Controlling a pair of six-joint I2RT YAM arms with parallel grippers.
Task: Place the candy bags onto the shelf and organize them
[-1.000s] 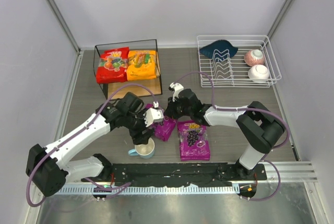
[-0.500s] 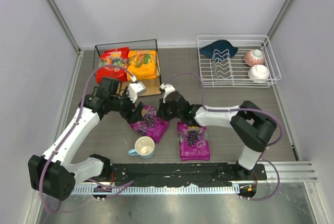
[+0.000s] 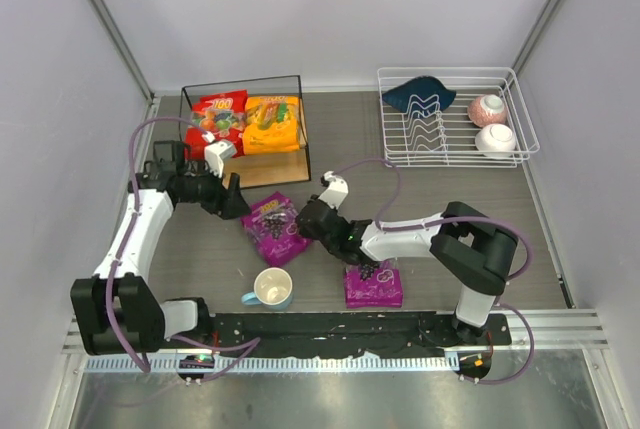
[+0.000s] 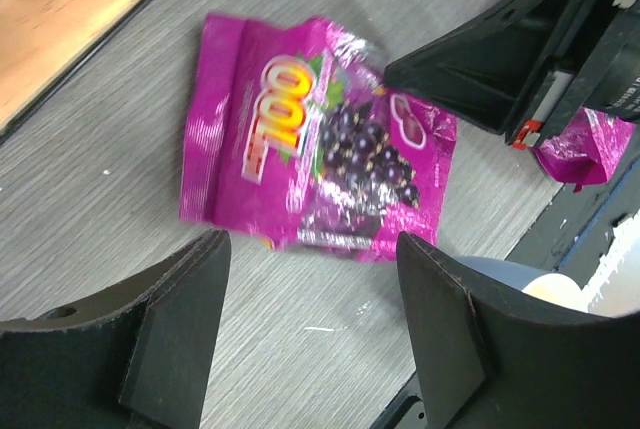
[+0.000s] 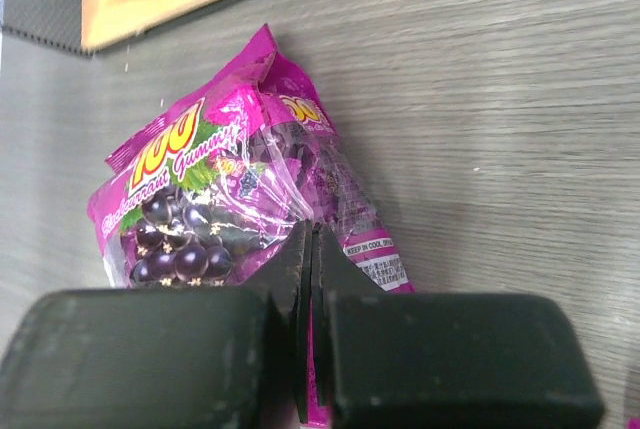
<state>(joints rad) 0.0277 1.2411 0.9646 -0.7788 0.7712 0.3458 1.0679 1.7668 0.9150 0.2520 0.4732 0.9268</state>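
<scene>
A purple candy bag (image 3: 273, 228) lies flat on the table in front of the shelf (image 3: 262, 168). My right gripper (image 3: 311, 221) is shut on its right edge; in the right wrist view the jaws (image 5: 310, 249) pinch the purple bag (image 5: 200, 219). My left gripper (image 3: 233, 199) is open and empty, just left of that bag; in the left wrist view (image 4: 313, 279) the bag (image 4: 310, 174) lies beyond the fingers. A second purple bag (image 3: 373, 286) lies partly under my right arm. The red bag (image 3: 215, 114) and orange-yellow bag (image 3: 272, 121) lie on the shelf's top.
A pale blue mug (image 3: 270, 289) stands near the front edge, below the held bag. A white wire dish rack (image 3: 455, 134) at the back right holds a dark blue cloth (image 3: 418, 94) and two bowls (image 3: 488, 109).
My left gripper has pulled back left toward the shelf. The bag has shifted left along the table, with my right gripper following it.
</scene>
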